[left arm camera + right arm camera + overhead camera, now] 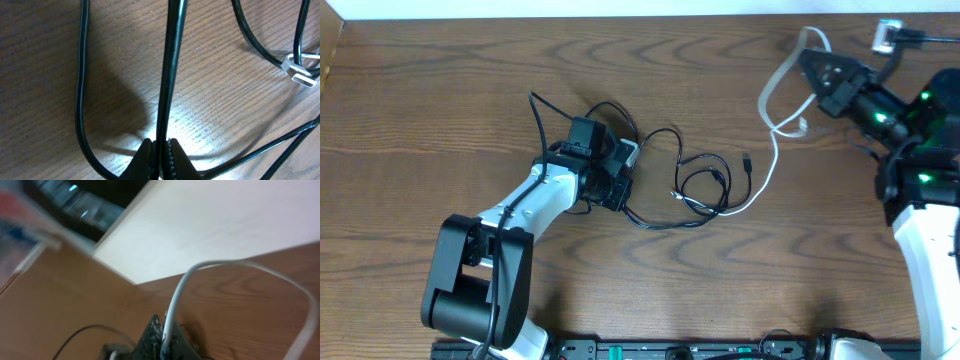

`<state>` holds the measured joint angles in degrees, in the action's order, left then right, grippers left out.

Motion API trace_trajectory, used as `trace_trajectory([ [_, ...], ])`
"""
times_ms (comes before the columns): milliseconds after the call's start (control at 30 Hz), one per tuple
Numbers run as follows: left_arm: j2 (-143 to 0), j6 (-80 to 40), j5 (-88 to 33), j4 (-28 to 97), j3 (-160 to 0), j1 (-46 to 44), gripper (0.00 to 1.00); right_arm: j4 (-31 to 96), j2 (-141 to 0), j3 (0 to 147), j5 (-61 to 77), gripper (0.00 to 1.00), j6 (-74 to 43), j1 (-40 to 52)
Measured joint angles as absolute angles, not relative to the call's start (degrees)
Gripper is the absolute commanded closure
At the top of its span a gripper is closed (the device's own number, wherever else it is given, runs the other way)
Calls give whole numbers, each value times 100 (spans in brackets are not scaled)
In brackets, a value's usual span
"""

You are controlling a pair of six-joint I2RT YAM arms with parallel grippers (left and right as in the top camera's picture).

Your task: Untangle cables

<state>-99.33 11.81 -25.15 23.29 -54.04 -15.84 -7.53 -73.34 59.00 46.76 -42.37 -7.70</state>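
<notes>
The black cable (705,185) lies in loose loops on the wooden table (440,90) at centre. My left gripper (630,158) is shut on one strand of it; in the left wrist view the black cable (169,75) runs straight up from the shut left gripper (160,146). The white cable (767,165) runs from the black loops up to the far right, where it loops into my right gripper (808,58). In the right wrist view the right gripper (164,326) is shut on the white cable (180,285), which arches away to the right. A small white plug end (300,75) lies among the black strands.
A small white block (887,37) with a dark cord sits on the right arm. A pale surface (210,225) borders the table's far edge. The left arm (490,250) reaches in from the front left and the right arm (925,230) stands at the right edge.
</notes>
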Motion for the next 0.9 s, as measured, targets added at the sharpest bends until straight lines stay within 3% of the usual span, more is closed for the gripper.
trace_trajectory([
  [267,-9933,1181,-2515,2287,-5404,-1584,92,-62,-7336,5900,4641,99,-3774,-1861],
  [500,-9933,1181,-2512,2255,-5404,-1584,92,-344,-7343,5896,4589,99,-3909,-2620],
  [900,-9933,1181,-2512,2246,-5402,-1584,92,-5730,-7336,5929,6119,99,-6154,-3997],
])
